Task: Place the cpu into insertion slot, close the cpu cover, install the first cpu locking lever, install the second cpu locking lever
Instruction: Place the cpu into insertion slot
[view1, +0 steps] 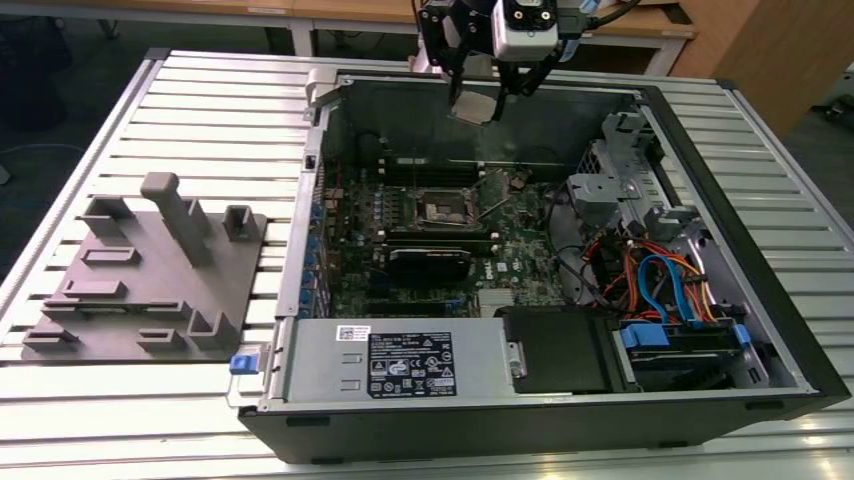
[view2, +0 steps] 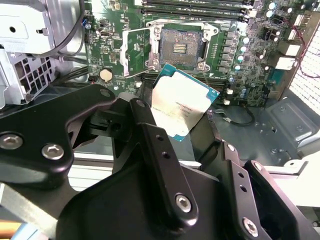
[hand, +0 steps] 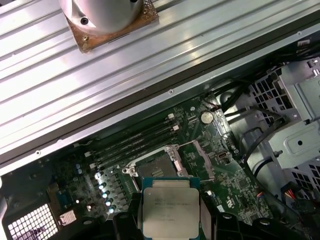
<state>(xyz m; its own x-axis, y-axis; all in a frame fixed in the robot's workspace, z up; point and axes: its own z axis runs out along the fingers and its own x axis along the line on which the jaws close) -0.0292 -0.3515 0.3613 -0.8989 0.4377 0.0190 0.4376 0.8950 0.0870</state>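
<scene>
My gripper (view1: 478, 98) hangs high over the far wall of the open computer case, shut on the cpu (view1: 473, 107), a flat square chip with a dull silver top. Both wrist views show the cpu (view2: 182, 102) (hand: 170, 207) pinched by its edges between the black fingers (view2: 145, 117). The insertion slot (view1: 441, 208) (view2: 180, 47) (hand: 155, 167) lies well below on the green motherboard, its dark centre bare. The cpu cover (view2: 135, 52) (hand: 197, 160) is swung open beside the slot.
A grey power-supply box (view1: 387, 360) fills the case's near side. A drive cage with blue and orange cables (view1: 667, 285) sits on the exterior view's right. A grey fixture plate (view1: 147, 270) rests on the slatted table to the exterior view's left. Long black memory slots (view2: 195, 7) flank the socket.
</scene>
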